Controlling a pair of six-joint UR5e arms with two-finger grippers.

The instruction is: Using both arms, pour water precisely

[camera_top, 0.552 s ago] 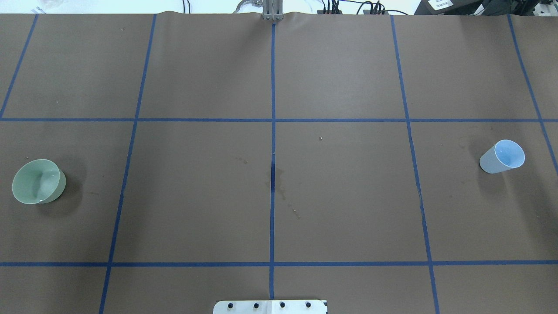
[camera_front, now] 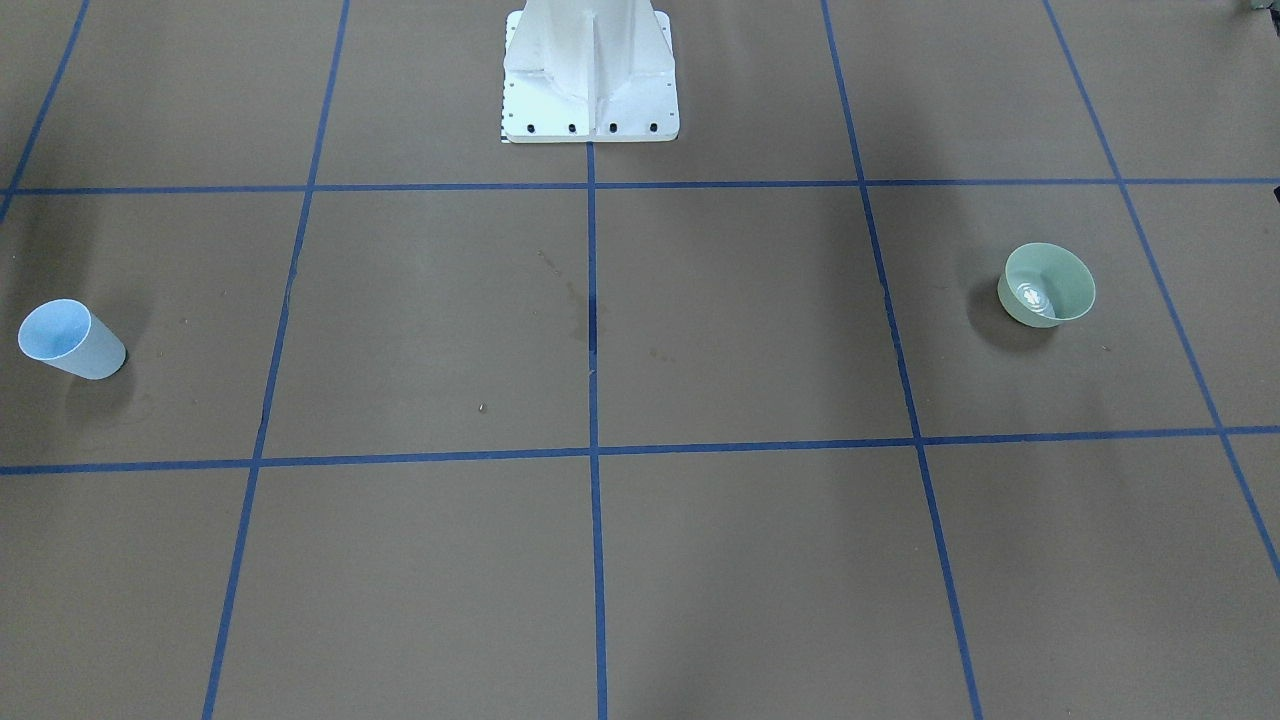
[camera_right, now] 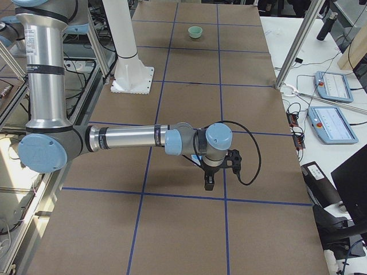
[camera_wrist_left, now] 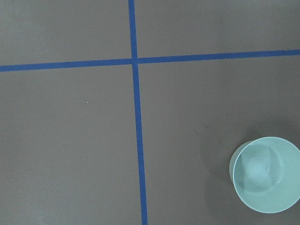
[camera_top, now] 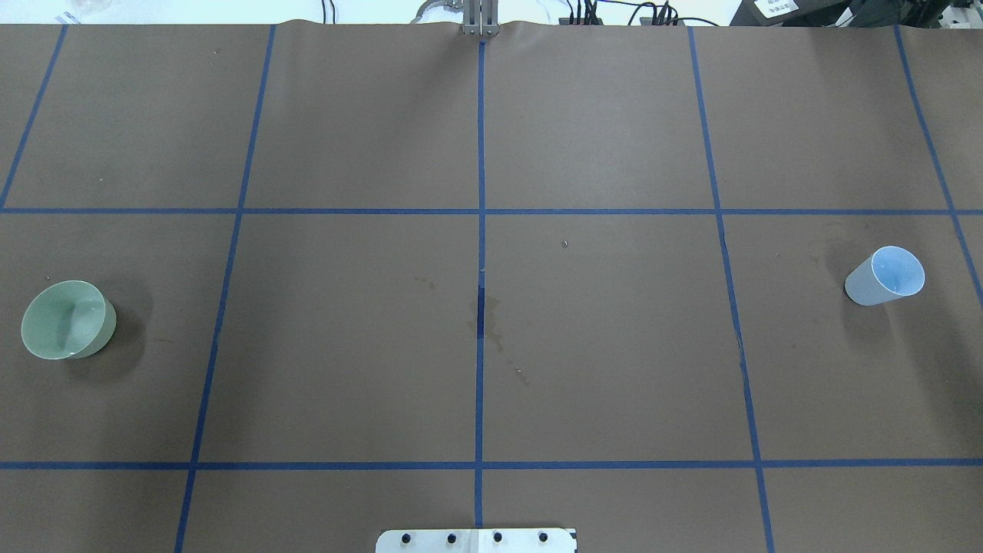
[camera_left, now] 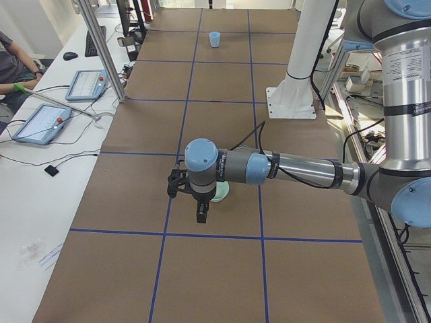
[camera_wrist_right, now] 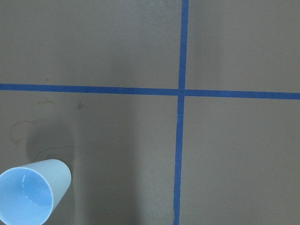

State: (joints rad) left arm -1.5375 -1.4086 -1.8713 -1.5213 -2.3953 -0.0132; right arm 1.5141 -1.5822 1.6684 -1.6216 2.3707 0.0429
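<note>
A pale green bowl (camera_top: 67,319) stands on the brown table at my left; it also shows in the front view (camera_front: 1046,285) and low right in the left wrist view (camera_wrist_left: 266,174). Whitish glints at its bottom (camera_front: 1034,295) may be water. A light blue cup (camera_top: 885,276) stands upright at my right, low left in the right wrist view (camera_wrist_right: 30,194). My left gripper (camera_left: 201,215) hangs above the table beside the bowl (camera_left: 223,193). My right gripper (camera_right: 209,183) hangs near the cup, which the arm hides there. I cannot tell whether either gripper is open or shut.
The white pedestal (camera_front: 590,80) stands at the table's middle on the robot's side. Damp stains (camera_top: 488,322) mark the centre of the blue tape grid. Side tables with tablets (camera_left: 44,122) and a seated operator (camera_left: 10,67) flank the far edge.
</note>
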